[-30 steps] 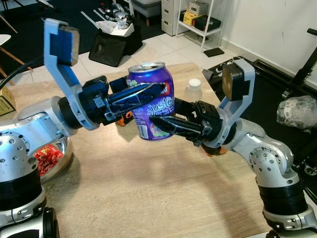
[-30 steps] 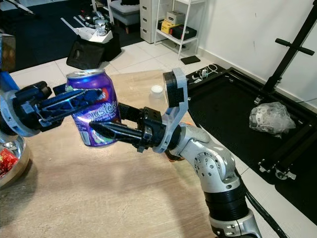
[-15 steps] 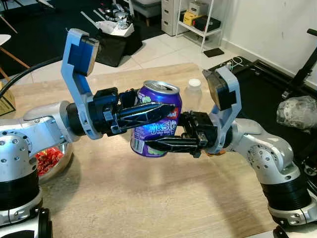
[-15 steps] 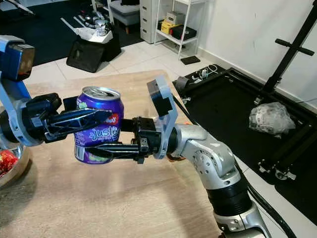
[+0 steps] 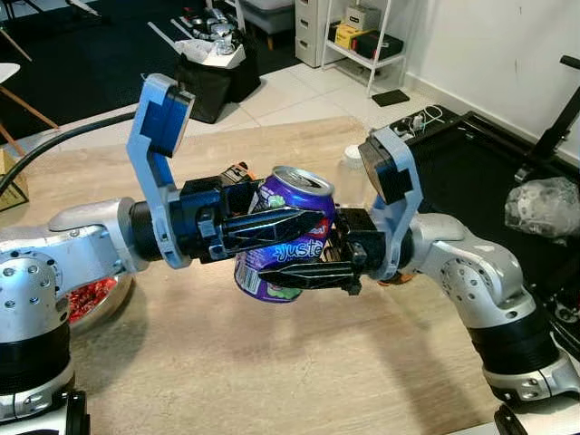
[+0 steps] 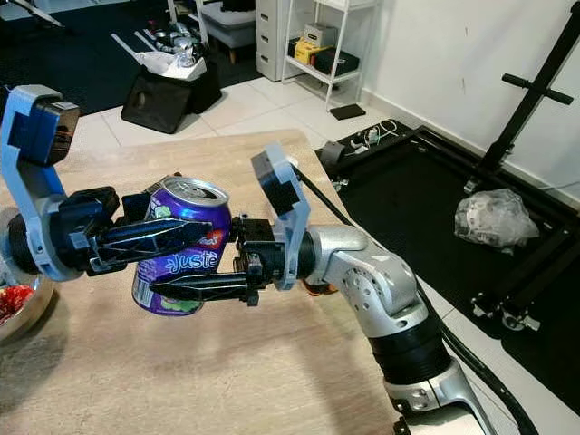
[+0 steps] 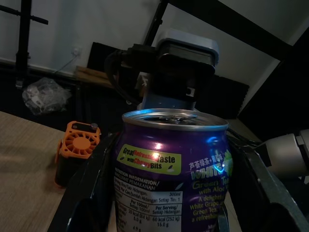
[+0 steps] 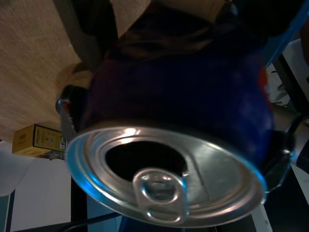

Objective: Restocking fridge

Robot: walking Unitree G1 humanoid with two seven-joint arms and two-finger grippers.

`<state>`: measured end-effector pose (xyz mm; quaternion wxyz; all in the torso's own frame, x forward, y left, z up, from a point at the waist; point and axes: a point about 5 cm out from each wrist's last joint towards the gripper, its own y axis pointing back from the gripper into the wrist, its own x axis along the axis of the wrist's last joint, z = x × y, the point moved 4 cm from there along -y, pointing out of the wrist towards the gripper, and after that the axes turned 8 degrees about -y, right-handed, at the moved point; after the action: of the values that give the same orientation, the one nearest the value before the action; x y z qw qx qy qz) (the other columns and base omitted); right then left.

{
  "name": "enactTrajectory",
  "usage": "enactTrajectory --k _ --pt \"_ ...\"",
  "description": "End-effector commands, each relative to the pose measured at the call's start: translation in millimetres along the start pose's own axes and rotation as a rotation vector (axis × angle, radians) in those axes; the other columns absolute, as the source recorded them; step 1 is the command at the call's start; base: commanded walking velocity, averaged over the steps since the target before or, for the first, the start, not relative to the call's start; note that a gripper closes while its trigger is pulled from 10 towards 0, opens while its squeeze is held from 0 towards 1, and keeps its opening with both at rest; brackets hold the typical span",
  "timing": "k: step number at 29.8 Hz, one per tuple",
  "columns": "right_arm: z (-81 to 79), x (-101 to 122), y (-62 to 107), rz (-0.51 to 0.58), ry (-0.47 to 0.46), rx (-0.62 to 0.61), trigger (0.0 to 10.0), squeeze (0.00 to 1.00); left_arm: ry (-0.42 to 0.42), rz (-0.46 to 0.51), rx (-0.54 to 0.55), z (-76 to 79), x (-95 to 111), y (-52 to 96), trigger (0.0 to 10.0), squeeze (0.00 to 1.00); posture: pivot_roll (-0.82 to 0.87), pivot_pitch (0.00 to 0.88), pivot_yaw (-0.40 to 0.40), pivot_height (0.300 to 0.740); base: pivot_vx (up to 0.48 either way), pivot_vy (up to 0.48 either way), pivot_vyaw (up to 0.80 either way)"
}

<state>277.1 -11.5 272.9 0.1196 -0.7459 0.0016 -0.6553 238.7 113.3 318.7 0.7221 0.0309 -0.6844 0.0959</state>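
One purple can (image 5: 283, 237), opened. Two grippers: left gripper (image 5: 272, 228), right gripper (image 5: 299, 275). One metal bowl (image 5: 101, 299), one white-capped bottle (image 5: 352, 172), one orange fan (image 7: 76, 153), one wooden table (image 5: 272, 362).

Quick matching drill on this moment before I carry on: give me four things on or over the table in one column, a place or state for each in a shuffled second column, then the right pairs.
Things:
1. purple can
2. metal bowl
3. orange fan
4. capped clear bottle

Places or states:
A. stands on the wooden table behind the can
B. at the table's left edge, red wrappers inside
C. opened and tilted, held off the table between left gripper and right gripper
D. sits on the table by the right arm

Pairs: 1-C, 2-B, 3-D, 4-A
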Motion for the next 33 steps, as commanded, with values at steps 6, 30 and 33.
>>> enactTrajectory --k 6,30,33 --pt "11.8 6.4 -0.5 0.029 0.023 -0.064 10.0 0.00 -0.022 -0.032 -0.055 11.9 -0.9 -0.8 10.0 0.00 0.05 0.104 -0.016 0.740 0.000 0.000 0.00" --pt "14.8 48.5 14.4 0.176 -0.021 -0.036 10.0 0.00 -0.017 -0.037 -0.049 12.1 -5.6 -1.6 10.0 0.00 0.05 0.106 -0.020 0.740 0.000 0.000 0.00" --pt "12.0 43.3 11.9 0.144 -0.031 -0.010 10.0 0.00 -0.014 -0.046 -0.066 14.5 -7.5 -3.3 10.0 0.00 0.05 0.106 -0.020 0.740 0.000 0.000 0.00"
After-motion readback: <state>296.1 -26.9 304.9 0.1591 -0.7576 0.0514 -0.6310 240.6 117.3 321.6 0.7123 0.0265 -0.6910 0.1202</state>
